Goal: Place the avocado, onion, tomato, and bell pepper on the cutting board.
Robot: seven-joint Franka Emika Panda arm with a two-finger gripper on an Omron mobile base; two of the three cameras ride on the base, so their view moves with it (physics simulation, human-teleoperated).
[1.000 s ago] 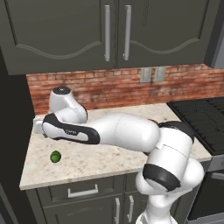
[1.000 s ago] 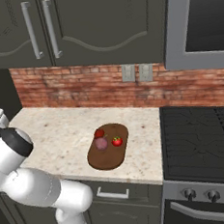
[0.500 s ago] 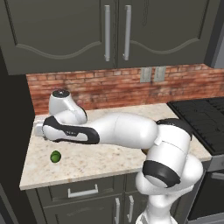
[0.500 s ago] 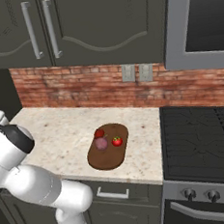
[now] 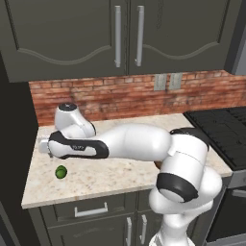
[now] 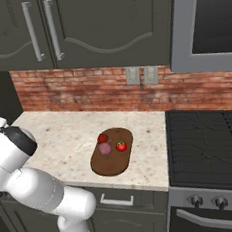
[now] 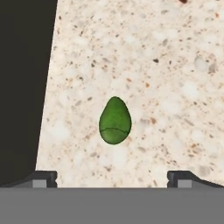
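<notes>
The avocado (image 7: pixel 115 121) (image 5: pixel 61 171) lies on the speckled counter near its left edge, apart from everything else. My gripper (image 7: pixel 113 177) (image 5: pixel 44 146) hovers above it, open, its fingertips (image 7: pixel 43 177) set wide on either side with nothing between them. At mid-counter the dark-brown cutting board (image 6: pixel 112 161) carries the onion (image 6: pixel 105 148), the tomato (image 6: pixel 121 146) and the bell pepper (image 6: pixel 103 138), close together on its far half.
The counter's left edge (image 7: pixel 46 109) drops off into a dark gap just beside the avocado. A brick backsplash (image 5: pixel 125 96) runs behind the counter, with dark cabinets above. A black stove (image 6: pixel 211 149) stands to the right of the counter.
The hand has sunk a little toward the avocado. The avocado and the foods on the board have not moved, and the jaws stay open.
</notes>
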